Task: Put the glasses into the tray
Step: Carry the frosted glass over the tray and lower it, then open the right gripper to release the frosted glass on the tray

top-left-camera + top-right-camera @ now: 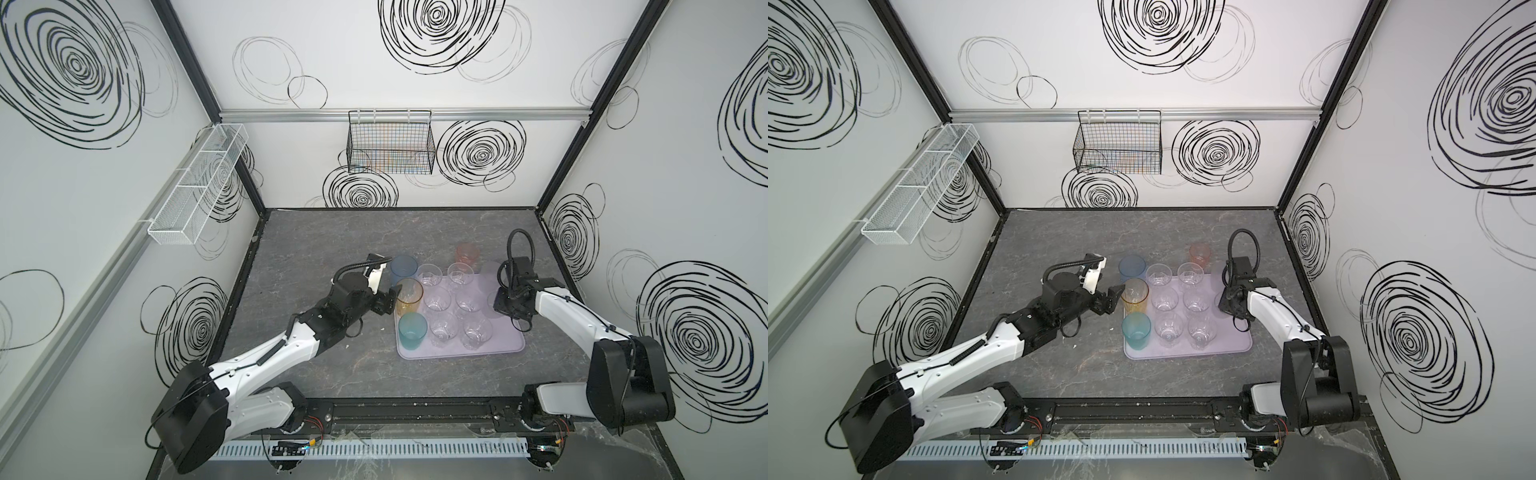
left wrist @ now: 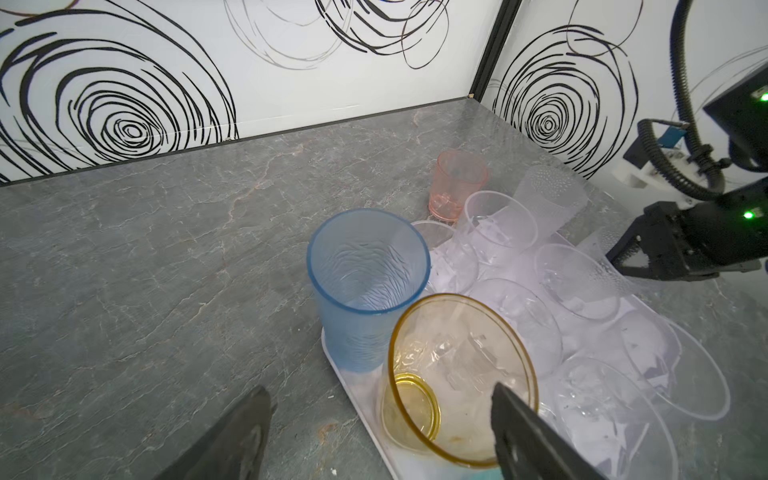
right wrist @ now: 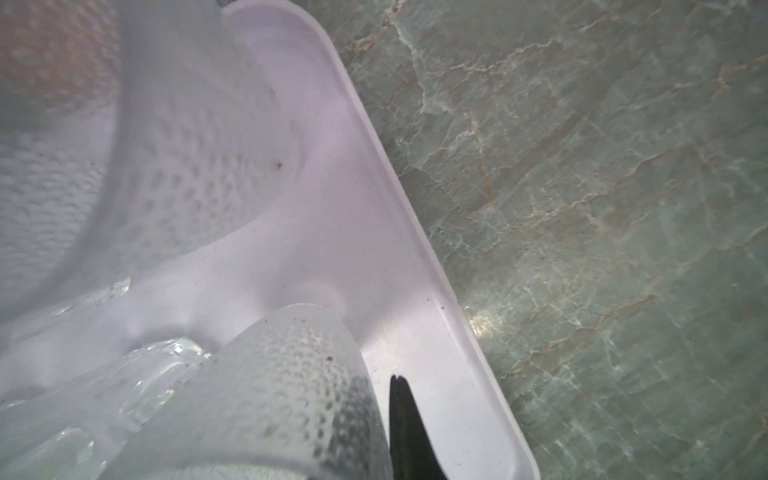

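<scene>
The pale lavender tray lies right of centre and holds several clear glasses. Along its left side stand a blue glass, an amber glass and a teal glass. A pink glass stands on the table behind the tray. My left gripper is open at the tray's left edge, and the amber glass is near one finger. My right gripper is nearly shut above the tray floor, on the wall of a frosted glass.
A black wire basket hangs on the back wall. A white mesh basket hangs on the left wall. A taller frosted glass stands at the tray's far right. Grey stone tabletop lies left of the tray.
</scene>
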Available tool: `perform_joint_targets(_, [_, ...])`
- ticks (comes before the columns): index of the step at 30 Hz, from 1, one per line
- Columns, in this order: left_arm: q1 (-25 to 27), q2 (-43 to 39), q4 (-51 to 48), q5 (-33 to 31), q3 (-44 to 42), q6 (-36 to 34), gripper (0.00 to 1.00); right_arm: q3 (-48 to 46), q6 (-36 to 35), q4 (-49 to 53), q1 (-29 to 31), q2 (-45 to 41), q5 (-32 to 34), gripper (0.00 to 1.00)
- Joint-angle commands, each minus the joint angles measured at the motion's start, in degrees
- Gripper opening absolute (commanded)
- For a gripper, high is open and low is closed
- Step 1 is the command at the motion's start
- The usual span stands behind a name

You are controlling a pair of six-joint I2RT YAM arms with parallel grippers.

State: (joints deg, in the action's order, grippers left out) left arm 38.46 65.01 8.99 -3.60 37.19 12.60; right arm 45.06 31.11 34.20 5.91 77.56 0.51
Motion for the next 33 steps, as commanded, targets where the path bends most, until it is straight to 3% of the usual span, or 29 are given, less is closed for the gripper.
perform_joint_targets(1, [-1.6, -1.5, 0.0, 1.0, -1.7, 2.4, 0.86, 1.5, 1.0, -1.1, 0.3, 0.5, 2.7, 0.05])
perform_joint_targets(7, [-3.5, -1.0, -0.3, 2.6, -2.8, 4.3, 0.86, 1.9, 0.7, -1.1, 0.4, 1.5, 4.6, 0.14])
perform_joint_targets(14, [-4.1, 0.2, 1.4, 3.8, -3.6, 5.2, 0.86, 2.6, 0.0, -2.3, -0.1, 3.2, 7.5, 0.14])
perform_joint_targets(18, [-4.3, 0.6, 1.7, 4.0, -3.6, 5.2, 0.85, 3.7, 0.0, -2.8, -0.6, 4.9, 5.7, 0.16])
perform_joint_targets(27, [-4.7, 1.2, 1.9, 3.9, -3.9, 5.4, 0.86, 8.3, -1.0, 2.8, -0.4, 1.6, 8.7, 0.43])
perform_joint_targets(33, [-5.6, 2.0, 0.0, 3.4, -1.8, 8.2, 0.85, 17.3, -1.8, 6.7, 0.1, 0.4, 8.6, 0.48])
